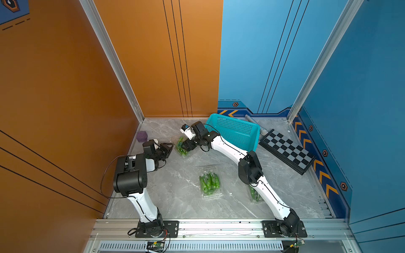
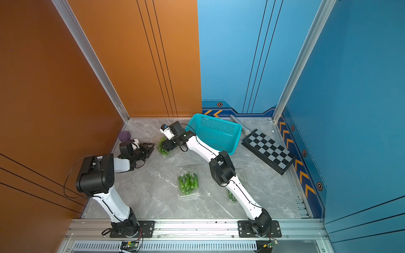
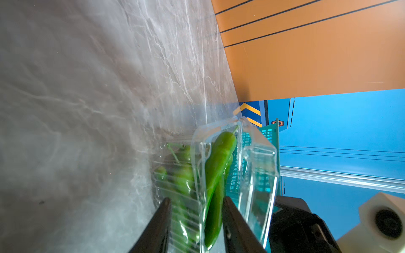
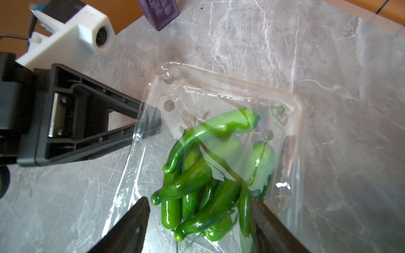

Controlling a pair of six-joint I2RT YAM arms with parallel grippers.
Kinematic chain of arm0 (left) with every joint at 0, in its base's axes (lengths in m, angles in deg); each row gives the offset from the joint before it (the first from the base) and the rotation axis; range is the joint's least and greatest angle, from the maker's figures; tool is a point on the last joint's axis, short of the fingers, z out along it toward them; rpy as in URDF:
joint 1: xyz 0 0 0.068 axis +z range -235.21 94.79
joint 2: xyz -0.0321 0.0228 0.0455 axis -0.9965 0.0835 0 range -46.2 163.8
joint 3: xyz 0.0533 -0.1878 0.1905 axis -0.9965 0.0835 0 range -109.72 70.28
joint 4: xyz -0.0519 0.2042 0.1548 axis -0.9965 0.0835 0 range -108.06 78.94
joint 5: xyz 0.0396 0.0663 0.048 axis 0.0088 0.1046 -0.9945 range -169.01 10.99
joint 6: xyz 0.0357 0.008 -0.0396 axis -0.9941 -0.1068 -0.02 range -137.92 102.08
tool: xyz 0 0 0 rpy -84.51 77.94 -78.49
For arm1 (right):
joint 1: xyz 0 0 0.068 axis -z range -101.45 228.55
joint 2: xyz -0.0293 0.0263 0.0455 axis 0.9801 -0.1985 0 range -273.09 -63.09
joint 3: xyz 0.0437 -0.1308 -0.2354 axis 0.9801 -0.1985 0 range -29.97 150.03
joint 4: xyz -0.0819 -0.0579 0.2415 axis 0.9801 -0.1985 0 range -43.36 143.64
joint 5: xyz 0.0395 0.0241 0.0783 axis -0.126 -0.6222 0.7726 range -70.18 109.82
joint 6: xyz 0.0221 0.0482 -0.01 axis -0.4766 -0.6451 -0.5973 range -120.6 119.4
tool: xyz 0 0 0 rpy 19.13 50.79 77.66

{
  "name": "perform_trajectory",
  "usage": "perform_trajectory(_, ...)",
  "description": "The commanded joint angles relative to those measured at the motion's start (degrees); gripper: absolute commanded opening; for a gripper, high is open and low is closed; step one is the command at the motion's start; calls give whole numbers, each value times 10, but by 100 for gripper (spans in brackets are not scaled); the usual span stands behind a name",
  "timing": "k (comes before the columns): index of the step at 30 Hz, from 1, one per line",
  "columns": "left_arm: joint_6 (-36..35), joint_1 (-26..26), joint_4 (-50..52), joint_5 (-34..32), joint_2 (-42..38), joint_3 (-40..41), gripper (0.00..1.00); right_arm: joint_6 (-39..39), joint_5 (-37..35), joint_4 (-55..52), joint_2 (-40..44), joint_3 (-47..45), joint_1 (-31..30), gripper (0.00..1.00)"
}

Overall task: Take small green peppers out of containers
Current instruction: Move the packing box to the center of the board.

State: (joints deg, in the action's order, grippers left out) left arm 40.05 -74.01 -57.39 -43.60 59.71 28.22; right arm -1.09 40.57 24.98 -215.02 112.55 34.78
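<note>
Behind the right gripper (image 4: 199, 199), the right arm (image 1: 271, 197) covers part of the far container (image 1: 254, 196); the rest shows. Each gripper's fingers run off its wrist picture's edge. Whether the left gripper (image 3: 196, 199) pinches the near container (image 3: 258, 166) or merely straddles its wall cannot be told. The small green peppers (image 3: 182, 181) beside its fingers blur.
</note>
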Motion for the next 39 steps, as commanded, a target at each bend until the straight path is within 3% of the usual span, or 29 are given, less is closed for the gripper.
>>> perform_trajectory(1,-1,-13,-17,18,26,-16,41,-20,13,-58,2,-24,-2,74)
perform_trajectory(6,-1,-21,-17,13,43,-26,38,-19,15,-57,4,-24,-2,74)
perform_trajectory(12,0,-25,-16,12,52,-30,13,-18,16,-58,6,-25,-2,73)
perform_trajectory(18,-5,-29,0,18,54,-33,1,-16,3,-58,18,-36,-2,75)
perform_trajectory(23,-19,-30,36,19,41,-35,0,-17,-1,-58,27,-40,-2,76)
perform_trajectory(30,-75,-32,161,7,-25,-34,0,-10,-16,-57,57,-76,-11,78)
perform_trajectory(39,-85,-34,171,-8,-82,28,0,10,-59,-54,126,-144,-44,80)
